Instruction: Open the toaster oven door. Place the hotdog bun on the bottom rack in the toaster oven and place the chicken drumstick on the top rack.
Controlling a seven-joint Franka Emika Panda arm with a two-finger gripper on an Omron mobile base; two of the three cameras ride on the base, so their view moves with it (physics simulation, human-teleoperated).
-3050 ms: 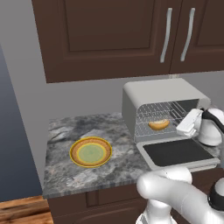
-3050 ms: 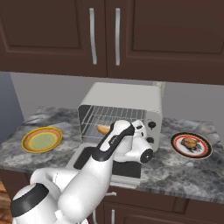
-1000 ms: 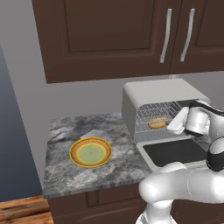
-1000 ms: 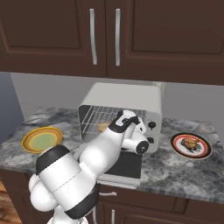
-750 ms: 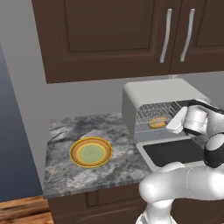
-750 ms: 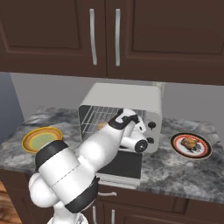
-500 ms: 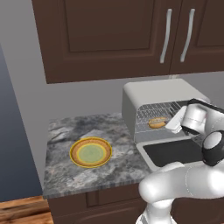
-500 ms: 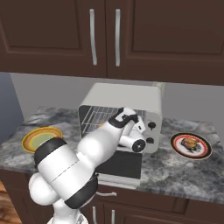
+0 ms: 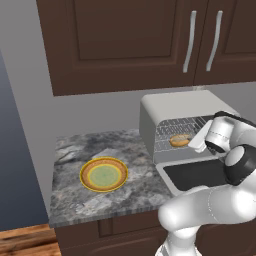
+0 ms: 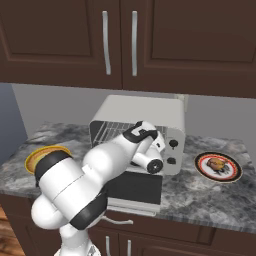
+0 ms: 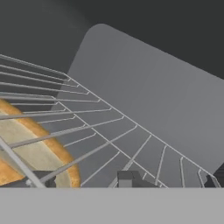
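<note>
The toaster oven (image 9: 172, 107) is seen with its toaster oven door (image 9: 197, 172) folded down flat. The tan hotdog bun (image 9: 180, 140) lies on the bottom rack (image 9: 167, 143), towards the left. The gripper (image 11: 166, 180) is inside the cavity with its jaws closed on nothing visible. In the hand view, rack wires (image 11: 109, 144) run to the grey inner wall. The chicken drumstick (image 10: 217, 163) is shown on a plate (image 10: 218, 167) right of the oven; a yellow plate (image 9: 104, 174) lies on open counter (image 9: 135, 182) to the left.
</note>
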